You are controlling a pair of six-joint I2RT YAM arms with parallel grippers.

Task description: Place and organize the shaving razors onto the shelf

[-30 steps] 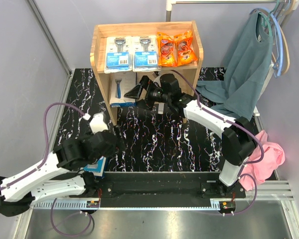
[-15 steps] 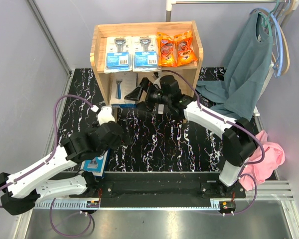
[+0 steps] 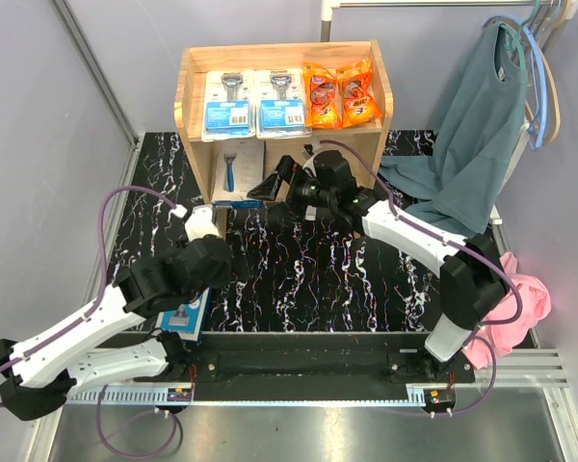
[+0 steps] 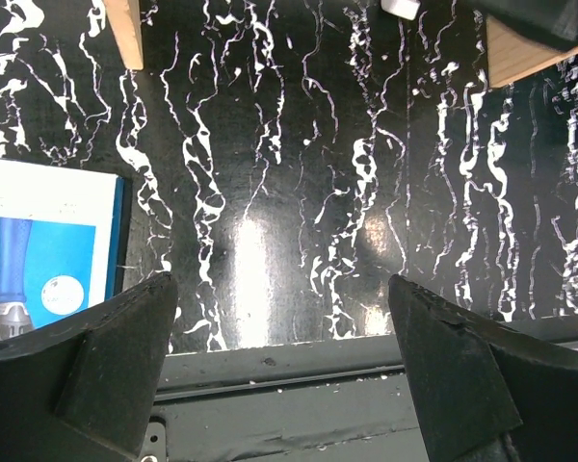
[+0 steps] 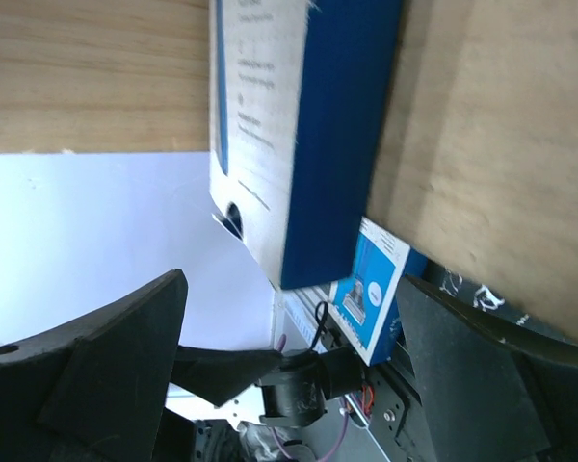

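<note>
Matt wood shelf [image 3: 195, 101], glossy marble-look table [image 3: 299, 269].

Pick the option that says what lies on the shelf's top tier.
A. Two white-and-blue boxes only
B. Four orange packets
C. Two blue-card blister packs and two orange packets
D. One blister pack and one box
C: in the top view, the shelf carries two blue-card blister packs side by side on the left of its upper tier and two orange packets on the right.

1. White-and-blue box [image 4: 39, 245] on the desk [image 4: 270, 144]: cut by the left-wrist view's edge; overhead we find it mostly under the left arm [image 3: 164, 279].
2. Lower-tier box [image 3: 233, 173]: far end hidden beneath the shelf [image 3: 188, 96] top; print unreadable to us.
</note>
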